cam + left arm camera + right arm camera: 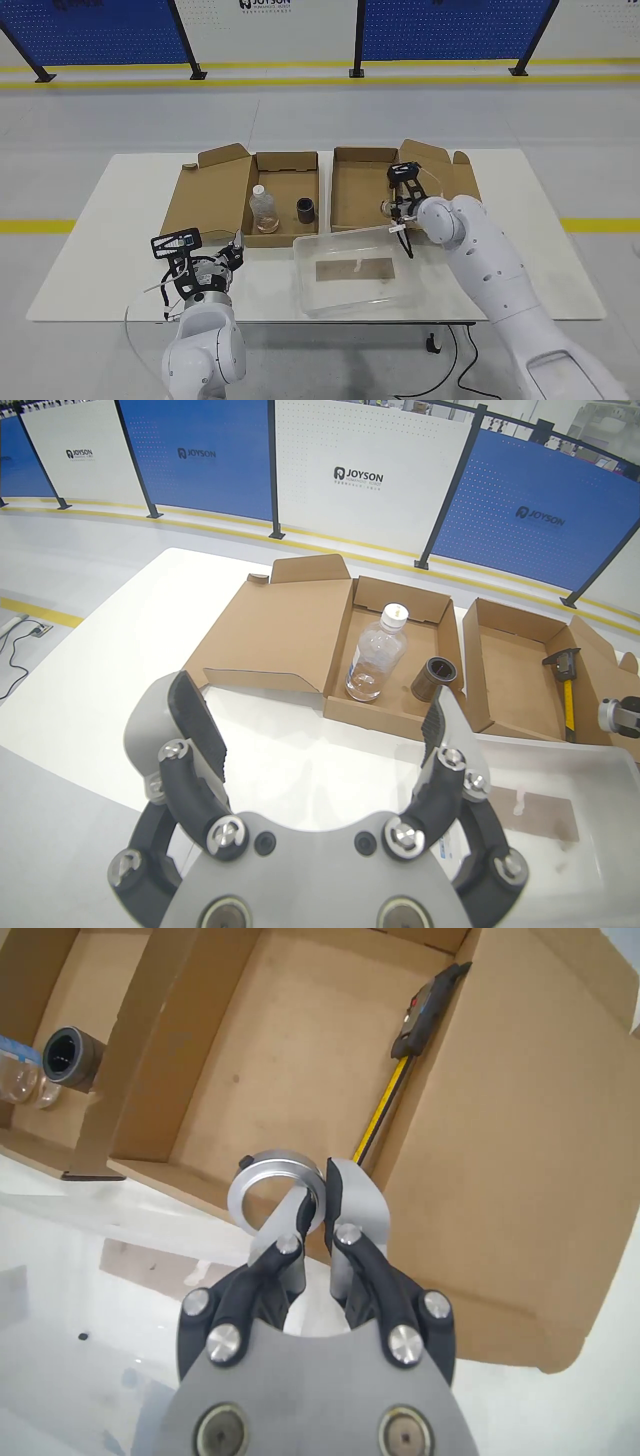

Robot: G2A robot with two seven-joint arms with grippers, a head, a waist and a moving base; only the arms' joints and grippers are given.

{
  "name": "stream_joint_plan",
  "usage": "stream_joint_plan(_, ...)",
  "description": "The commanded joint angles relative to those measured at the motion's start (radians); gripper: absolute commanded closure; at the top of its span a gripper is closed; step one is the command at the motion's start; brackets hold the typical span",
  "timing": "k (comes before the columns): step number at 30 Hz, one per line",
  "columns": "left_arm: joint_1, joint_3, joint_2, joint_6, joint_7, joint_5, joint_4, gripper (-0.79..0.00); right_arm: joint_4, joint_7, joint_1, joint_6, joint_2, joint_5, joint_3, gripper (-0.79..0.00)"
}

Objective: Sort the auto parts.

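Broadly, a white table (100, 250) stands on a pale floor crossed by yellow lines, with blue and white perforated panels on black posts behind it. Two open cardboard boxes sit side by side at mid-table. The left box (290, 165) holds an upright clear bottle (264, 208) and, just beside it, a dark cylindrical bushing (306, 210). The right box (350, 190) holds a caliper (565, 680) lying along its far side wall. A clear plastic tray (400, 290) lies nearer the robot, touching the boxes' near walls. The right gripper (317, 1188) pinches a silver ring (272, 1193) by its rim, one finger inside the hole and one outside, above the near wall of the right box. The left gripper (310, 695) hangs over the table's near left part with its fingers spread wide and nothing between them. The caliper's yellow bar runs behind the right gripper's finger in the right wrist view, and the bottle is cut off at that view's edge. A brownish rectangle shows through the tray floor, with a small pale speck on it too small to make out.
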Motion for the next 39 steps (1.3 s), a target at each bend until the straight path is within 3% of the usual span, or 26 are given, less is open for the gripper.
stream_joint_plan(1,0.0,0.0,0.0,0.0,0.0,0.0,0.0,-0.785,0.018,-0.004,0.001,0.007,-0.004,0.01,-0.004,0.0)
stream_joint_plan(7,0.0,0.0,0.0,0.0,0.0,0.0,0.0,-0.785,0.058,0.005,0.013,-0.007,-0.015,0.034,-0.02,0.0)
stream_joint_plan(11,0.0,0.0,0.0,0.0,0.0,0.0,0.0,-0.785,0.076,-0.003,0.021,-0.016,-0.021,0.041,-0.027,-0.139)
stream_joint_plan(25,0.0,0.0,0.0,0.0,0.0,0.0,0.0,-0.785,0.054,-0.037,0.015,-0.054,-0.024,0.047,-0.016,-0.246)
stream_joint_plan(28,0.0,0.0,0.0,0.0,0.0,0.0,0.0,-0.785,0.016,-0.087,-0.012,-0.08,-0.018,0.074,0.014,-0.363)
stream_joint_plan(29,0.0,0.0,0.0,0.0,0.0,0.0,0.0,-0.785,0.0,-0.111,-0.025,-0.093,-0.015,0.085,0.028,-0.659)
stream_joint_plan(30,0.0,0.0,0.0,0.0,0.0,0.0,0.0,-0.785,-0.017,-0.128,-0.039,-0.103,-0.011,0.092,0.042,-0.785)
stream_joint_plan(39,0.0,0.0,0.0,0.0,0.0,0.0,0.0,-0.785,-0.26,-0.226,-0.203,-0.205,0.035,0.115,0.194,-0.785)
